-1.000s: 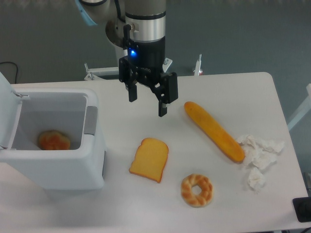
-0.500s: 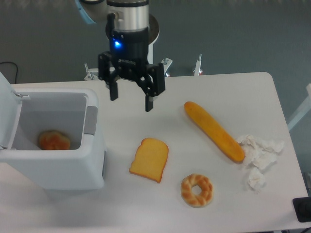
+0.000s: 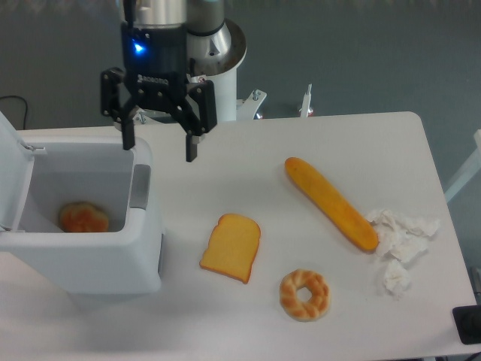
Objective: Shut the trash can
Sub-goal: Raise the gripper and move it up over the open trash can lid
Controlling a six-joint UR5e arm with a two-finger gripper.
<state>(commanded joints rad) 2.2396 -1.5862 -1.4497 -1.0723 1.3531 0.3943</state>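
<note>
The pincer [image 3: 159, 147] has moved left, fingers apart and empty, above the open trash can's [image 3: 83, 259] right rim.

The gripper [image 3: 159, 148], jaws spread, hangs above the open trash can [image 3: 83, 218] on the white surface [image 3: 248, 316].

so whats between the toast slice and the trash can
Nothing: in the fixed camera view, only bare white table lies between the toast slice and the trash can.
</note>
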